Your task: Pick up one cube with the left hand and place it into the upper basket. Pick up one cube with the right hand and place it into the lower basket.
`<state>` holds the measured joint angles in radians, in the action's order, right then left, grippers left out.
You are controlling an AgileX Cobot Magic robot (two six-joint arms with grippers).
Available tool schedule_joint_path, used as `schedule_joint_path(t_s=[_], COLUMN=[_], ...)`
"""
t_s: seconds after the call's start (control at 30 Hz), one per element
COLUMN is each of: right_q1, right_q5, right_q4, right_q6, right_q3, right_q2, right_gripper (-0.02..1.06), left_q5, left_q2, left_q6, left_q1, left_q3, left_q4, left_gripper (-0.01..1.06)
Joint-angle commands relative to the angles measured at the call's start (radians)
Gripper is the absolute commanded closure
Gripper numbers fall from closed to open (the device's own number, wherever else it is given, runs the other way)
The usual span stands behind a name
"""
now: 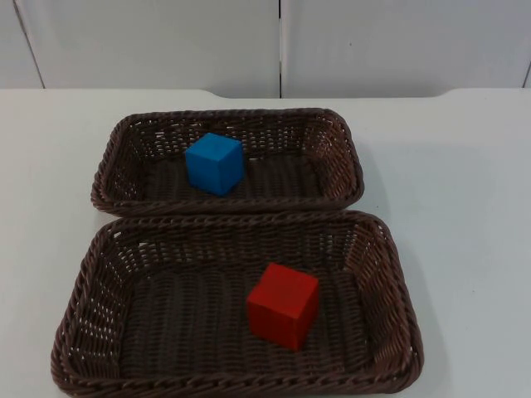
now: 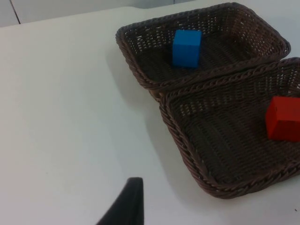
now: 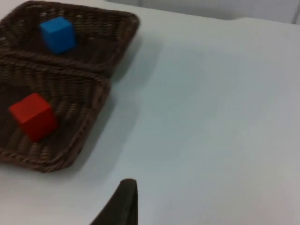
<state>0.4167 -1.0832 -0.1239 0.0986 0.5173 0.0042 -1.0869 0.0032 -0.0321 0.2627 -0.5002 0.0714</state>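
Note:
A blue cube sits inside the upper brown wicker basket, left of its middle. A red cube rests in the lower wicker basket, a bit right of centre. The two baskets lie long side to long side, rims touching. My left gripper hangs over bare table to the left of the baskets, well away from the blue cube and red cube. My right gripper hovers over bare table to their right, apart from the red cube and blue cube.
The white table has free room on both sides of the baskets. The grey partition wall stands behind the upper basket. The lower basket's front rim reaches close to the table's near edge.

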Motion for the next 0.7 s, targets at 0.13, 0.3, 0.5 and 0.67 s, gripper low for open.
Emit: schedule_joint_path(t_s=[0.13, 0.3, 0.5, 0.67], right_q1=[-0.146, -0.204, -0.277, -0.314], right_q5=[0.003, 0.005, 0.005, 0.005], right_q4=[-0.001, -0.001, -0.001, -0.002], right_q6=[-0.001, -0.001, -0.001, -0.001], right_q3=[-0.001, -0.001, -0.001, -0.001], right_q2=[-0.004, -0.004, -0.004, -0.004], right_gripper=[-0.01, -0.01, -0.01, -0.01], left_q5=[0.012, 0.012, 0.012, 0.012], left_q2=[-0.003, -0.003, -0.003, -0.003], left_q6=[0.005, 0.005, 0.005, 0.005], left_q1=[0.004, 0.004, 0.004, 0.004], left_q3=[0.006, 0.006, 0.006, 0.006], left_q4=[-0.006, -0.006, -0.006, -0.006], left_gripper=[0.00, 0.00, 0.00, 0.00])
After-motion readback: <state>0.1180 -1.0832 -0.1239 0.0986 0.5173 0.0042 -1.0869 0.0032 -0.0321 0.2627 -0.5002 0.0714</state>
